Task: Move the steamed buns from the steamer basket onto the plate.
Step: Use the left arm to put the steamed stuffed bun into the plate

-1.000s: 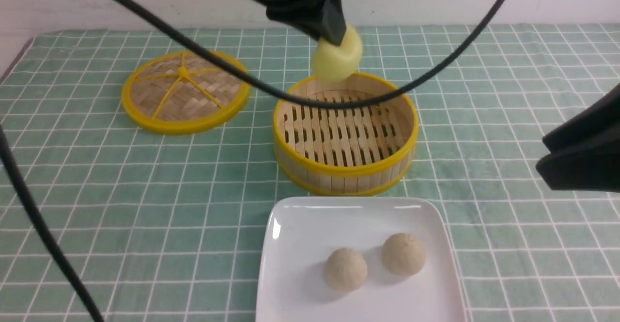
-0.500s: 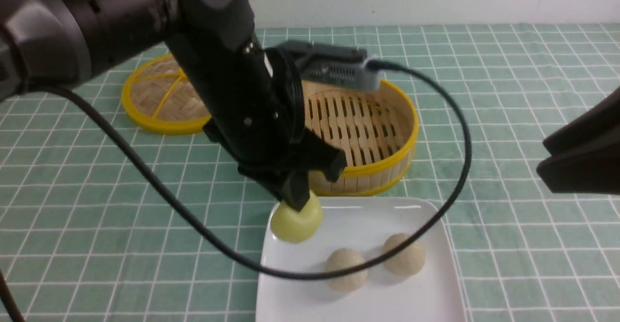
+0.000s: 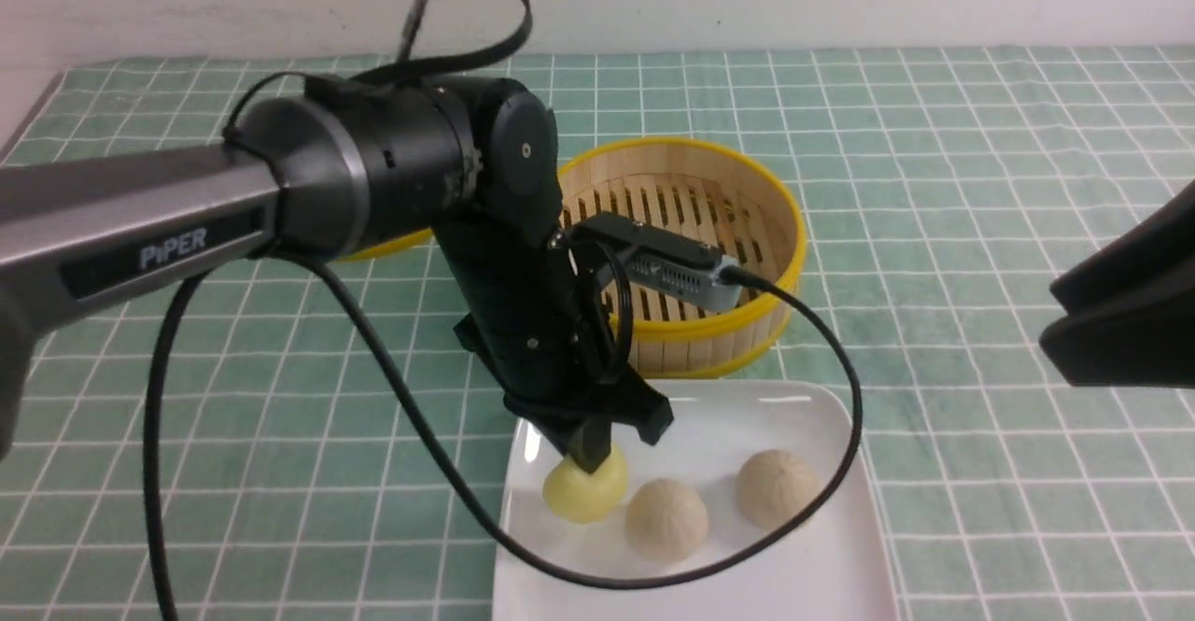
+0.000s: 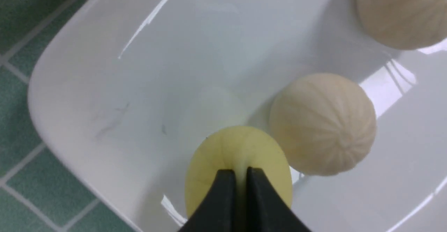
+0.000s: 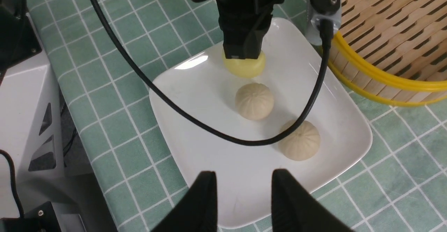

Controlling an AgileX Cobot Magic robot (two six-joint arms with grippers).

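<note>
Two beige ridged buns (image 3: 667, 519) lie on the white plate (image 3: 822, 565), lower centre of frame. The left gripper (image 3: 591, 458) clamps the yellow bun (image 3: 585, 498) at the plate's left. The right gripper (image 5: 244, 176) has its jaws spread.

Pale yellow bun (image 3: 585, 495), two ridged beige buns (image 3: 666, 519), white plate (image 3: 747, 416), yellow-rimmed tan basket (image 3: 709, 327), green white-gridded cloth (image 3: 934, 182).

front: plate (image 3: 747, 416); three steamed buns (image 3: 666, 520) on it | behind: steamer basket (image 3: 709, 341) | left of basket: lid (image 3: 392, 246), seemingly, mostly hidden
</note>
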